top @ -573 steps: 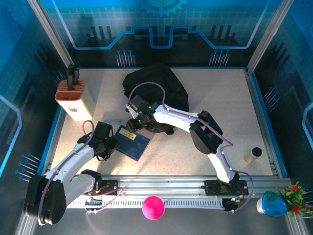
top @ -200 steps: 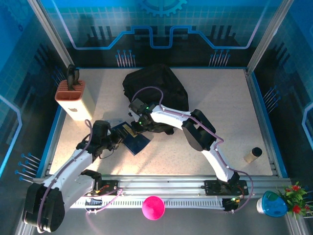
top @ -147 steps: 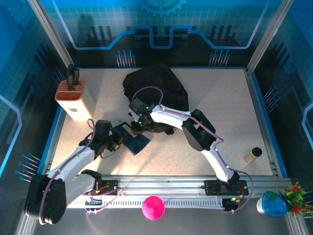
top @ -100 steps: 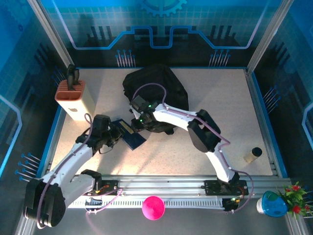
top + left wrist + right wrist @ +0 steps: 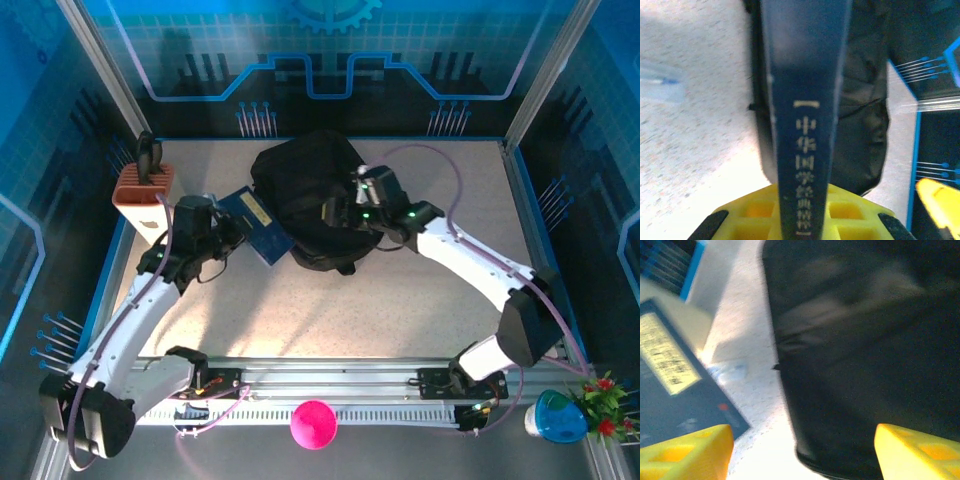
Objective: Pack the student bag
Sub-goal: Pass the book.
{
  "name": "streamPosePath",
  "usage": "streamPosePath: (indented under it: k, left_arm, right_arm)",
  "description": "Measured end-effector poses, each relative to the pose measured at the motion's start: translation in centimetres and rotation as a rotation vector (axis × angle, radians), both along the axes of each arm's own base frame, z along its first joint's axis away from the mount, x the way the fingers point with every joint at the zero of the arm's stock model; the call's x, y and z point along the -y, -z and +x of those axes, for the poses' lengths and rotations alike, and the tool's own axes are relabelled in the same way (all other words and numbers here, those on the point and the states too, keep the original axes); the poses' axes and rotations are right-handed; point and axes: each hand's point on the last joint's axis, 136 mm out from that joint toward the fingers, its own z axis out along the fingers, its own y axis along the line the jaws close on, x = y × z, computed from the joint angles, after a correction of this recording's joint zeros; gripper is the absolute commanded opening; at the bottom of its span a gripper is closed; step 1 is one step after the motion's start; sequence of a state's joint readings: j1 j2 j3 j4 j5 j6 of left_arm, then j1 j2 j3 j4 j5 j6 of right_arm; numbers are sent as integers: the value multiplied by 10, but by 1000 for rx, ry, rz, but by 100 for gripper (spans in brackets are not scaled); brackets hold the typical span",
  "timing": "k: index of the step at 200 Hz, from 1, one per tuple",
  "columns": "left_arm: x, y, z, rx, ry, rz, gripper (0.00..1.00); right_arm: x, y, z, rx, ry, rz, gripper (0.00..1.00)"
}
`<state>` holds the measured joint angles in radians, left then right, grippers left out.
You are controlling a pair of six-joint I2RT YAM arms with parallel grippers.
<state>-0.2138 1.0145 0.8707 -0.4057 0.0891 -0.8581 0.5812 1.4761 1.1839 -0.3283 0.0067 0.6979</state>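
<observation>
Left pincer (image 5: 218, 236) pinching the blue book (image 5: 256, 226), left of centre — next let the spread right pincer (image 5: 335, 213) go to the book's free end, over the student bag (image 5: 310, 172), whose opening I cannot make out.

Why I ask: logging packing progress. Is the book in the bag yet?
Out. The left gripper has its jaws clamped on the book, which is beside the bag, not inside it.

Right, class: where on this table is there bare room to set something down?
Bare: the wide strip of table between the student bag and the near rail; also the back right corner beside the bag. Crowded: back left, where the tan box, the blue book in the left hand and the bag sit close.
</observation>
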Motion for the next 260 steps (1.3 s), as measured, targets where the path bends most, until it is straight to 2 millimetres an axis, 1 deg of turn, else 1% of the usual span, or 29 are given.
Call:
streamPosePath:
  k: [14,27,43,57,77,99,121,142,170,222,247,260]
  left_arm:
    - [7,-9,14,42,9,-38,7]
    - [14,-14,29,76,8,-87,7]
    - [25,-19,48,112,2,-151,6]
    - [36,-22,63,141,1,-203,6]
    - [56,-22,79,168,14,-267,6]
    - [77,-20,92,181,24,-344,6]
    - [94,-14,102,179,33,-410,6]
    - [105,-12,106,177,36,-458,6]
    - [115,-16,108,184,47,-507,6]
    - [122,-26,110,208,65,-562,7]
    - [122,-25,111,203,62,-571,7]
    - [123,-24,111,201,63,-572,7]
  right_arm:
    - [27,11,1,-35,84,55,85]
    - [45,16,-1,-55,139,126,88]
    - [56,14,-1,-62,182,226,90]
    - [58,8,2,-64,197,309,91]
    - [50,-1,3,-69,189,426,91]
    - [39,-5,3,-95,174,551,91]
    - [29,-7,9,-129,169,659,91]
    - [20,-7,16,-157,168,732,91]
    - [11,-7,21,-183,160,795,87]
    - [-5,0,36,-229,152,877,67]
    - [-10,-3,43,-228,147,910,62]
    - [-14,-5,44,-225,137,923,56]
